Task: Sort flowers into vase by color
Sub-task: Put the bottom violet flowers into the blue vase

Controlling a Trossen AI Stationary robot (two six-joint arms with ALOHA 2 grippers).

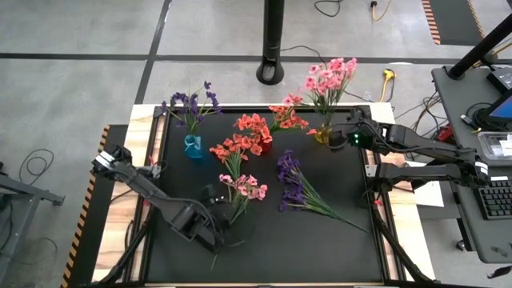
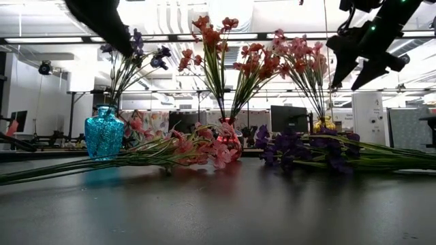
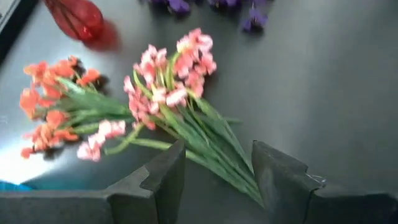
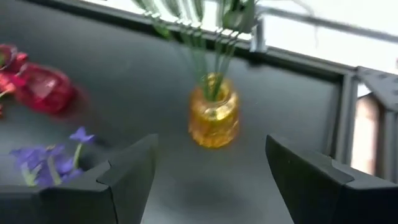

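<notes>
Three loose flowers lie flat on the black table: a pink sprig [image 1: 244,188] [image 3: 168,93], a coral-red sprig [image 1: 232,148] [image 3: 50,106] and a purple sprig [image 1: 292,182] [image 2: 306,146]. My left gripper [image 1: 218,210] [image 3: 217,177] is open, and its fingers stand on either side of the pink sprig's green stems [image 3: 217,149]; no touch shows. My right gripper [image 1: 346,134] [image 4: 211,180] [image 2: 361,64] is open and empty. It hangs in the air just near of the yellow vase [image 4: 213,118] [image 1: 322,136], which holds pink flowers [image 1: 330,76].
A blue vase [image 1: 192,146] [image 2: 104,133] with purple flowers [image 1: 190,102] stands at the far left. A red vase [image 1: 264,146] [image 3: 74,17] with coral-red flowers [image 1: 254,124] stands at the far middle. The loose pink and purple sprigs reach into the near half of the table [image 1: 320,248].
</notes>
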